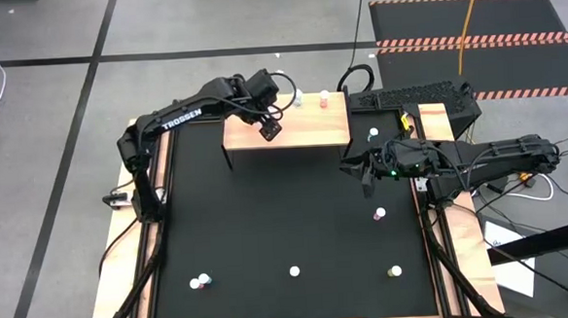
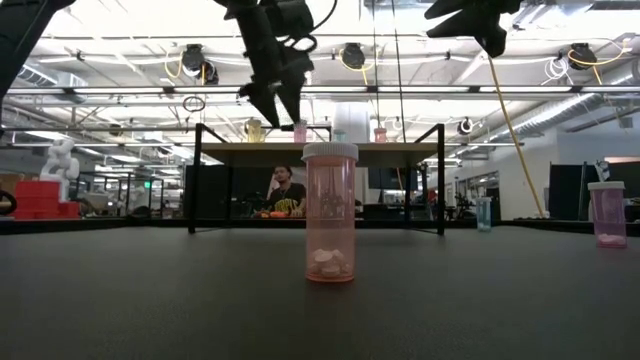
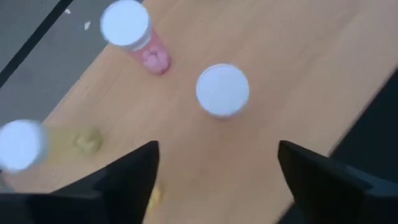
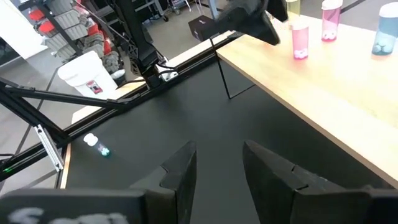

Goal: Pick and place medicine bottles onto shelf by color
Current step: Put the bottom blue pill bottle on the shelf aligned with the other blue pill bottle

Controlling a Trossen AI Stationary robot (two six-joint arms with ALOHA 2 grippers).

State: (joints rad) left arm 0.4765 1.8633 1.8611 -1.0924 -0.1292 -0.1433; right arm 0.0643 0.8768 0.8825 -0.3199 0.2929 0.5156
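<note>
The light-wood shelf (image 1: 307, 130) stands at the table's far middle. My left gripper (image 1: 271, 128) hovers open and empty above its left part. In the left wrist view (image 3: 217, 163) a white-capped bottle (image 3: 222, 90), a pink bottle (image 3: 134, 31) and a yellow bottle (image 3: 25, 144) stand upright on the shelf top below it. Two bottles (image 1: 298, 98) (image 1: 324, 99) show at the shelf's far edge. My right gripper (image 1: 357, 165) is open and empty, above the table by the shelf's right end. Its wrist view (image 4: 217, 163) shows the shelf (image 4: 323, 87) with pink (image 4: 300, 38) and blue-green (image 4: 384, 28) bottles.
Loose bottles stand on the black table: one right of the shelf (image 1: 373, 132), one at mid right (image 1: 379, 213), four along the near edge (image 1: 201, 280) (image 1: 295, 270) (image 1: 394, 270). The low view shows a pink one (image 2: 329, 212) close up. A person sits beyond the table.
</note>
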